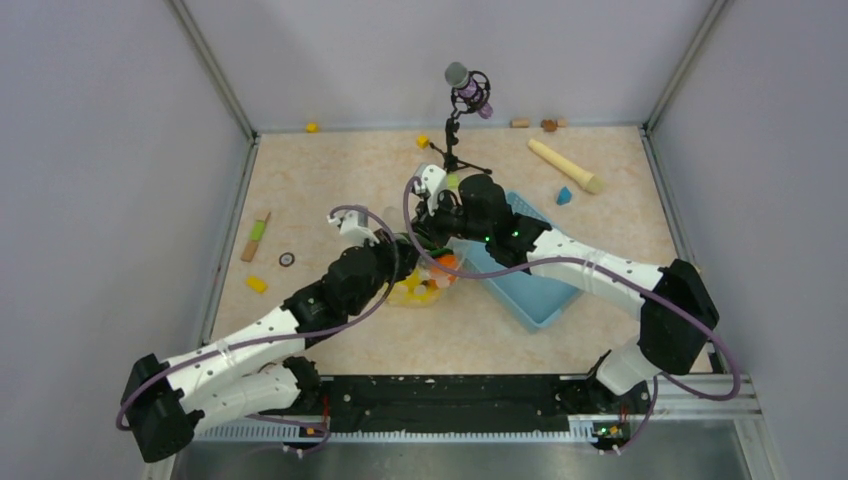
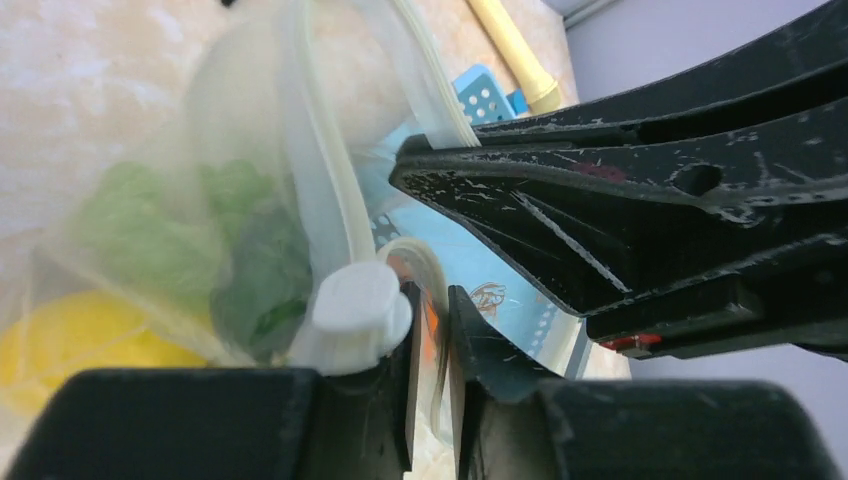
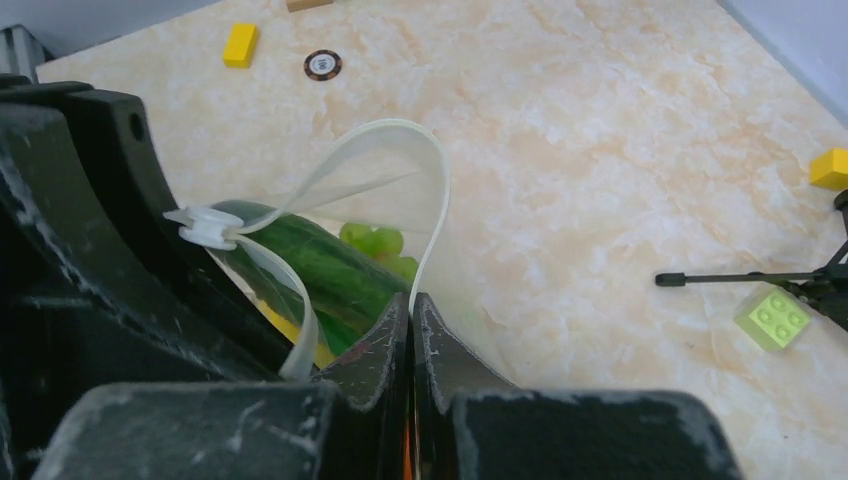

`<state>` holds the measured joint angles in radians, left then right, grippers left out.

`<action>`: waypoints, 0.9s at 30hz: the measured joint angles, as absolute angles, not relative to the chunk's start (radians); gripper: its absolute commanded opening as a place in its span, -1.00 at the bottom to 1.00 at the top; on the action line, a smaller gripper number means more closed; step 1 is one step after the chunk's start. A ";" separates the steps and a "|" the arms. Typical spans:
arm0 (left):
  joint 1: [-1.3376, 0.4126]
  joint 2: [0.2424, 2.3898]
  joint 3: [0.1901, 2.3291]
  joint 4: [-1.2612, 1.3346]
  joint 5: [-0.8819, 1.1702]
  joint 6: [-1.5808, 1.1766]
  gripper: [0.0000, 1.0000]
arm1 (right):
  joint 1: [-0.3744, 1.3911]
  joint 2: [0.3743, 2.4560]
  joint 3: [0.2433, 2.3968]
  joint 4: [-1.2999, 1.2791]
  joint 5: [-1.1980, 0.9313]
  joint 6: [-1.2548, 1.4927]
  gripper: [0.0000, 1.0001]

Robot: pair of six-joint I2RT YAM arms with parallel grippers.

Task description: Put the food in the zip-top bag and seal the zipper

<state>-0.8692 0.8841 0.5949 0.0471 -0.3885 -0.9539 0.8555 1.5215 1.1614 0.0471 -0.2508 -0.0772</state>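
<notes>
From above, the soft clear bag (image 1: pixel 425 288) sits mid-table beside the blue basket (image 1: pixel 540 290).

Left wrist: the left gripper (image 2: pixel 433 330) is barely apart, with the thin white zipper (image 2: pixel 320 190) between its jaws. I cannot tell if it pinches. The slider (image 2: pixel 355 305) sits just beside it.

Right wrist: the right gripper (image 3: pixel 412 330) pinches the zipper, which loops upward. A smooth cucumber (image 3: pixel 320 260) and bumpy grapes (image 3: pixel 375 242) are inside.

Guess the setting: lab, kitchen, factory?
Probably a lab robot cell for recording demos: plain grey walls box in the table, a microphone stands at the back, and toy blocks lie scattered about.
</notes>
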 measured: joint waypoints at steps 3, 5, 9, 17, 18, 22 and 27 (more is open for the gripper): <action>-0.894 0.945 0.643 -0.001 -0.394 -0.918 0.02 | 0.853 1.522 1.161 0.042 -0.270 -0.113 -1.00; -0.901 0.955 0.669 -0.039 -0.389 -0.880 0.29 | 0.852 1.522 1.161 0.041 -0.283 -0.138 -1.00; -0.907 0.889 0.681 -0.115 -0.354 -0.769 0.60 | 0.841 1.522 1.161 0.037 -0.303 -0.175 -1.00; -0.908 0.594 0.675 -0.257 -0.430 -0.606 0.91 | 0.832 1.522 1.161 0.031 -0.336 -0.226 -1.00; -0.908 0.566 0.669 -0.260 -0.449 -0.595 0.92 | 0.832 1.522 1.161 0.029 -0.339 -0.229 -1.00; -0.907 0.443 0.617 -0.238 -0.519 -0.496 0.95 | 0.832 1.522 1.162 0.015 -0.348 -0.236 -1.00; -0.880 0.357 0.528 -0.155 -0.548 -0.347 0.95 | 0.832 1.522 1.183 -0.036 -0.350 -0.241 -1.00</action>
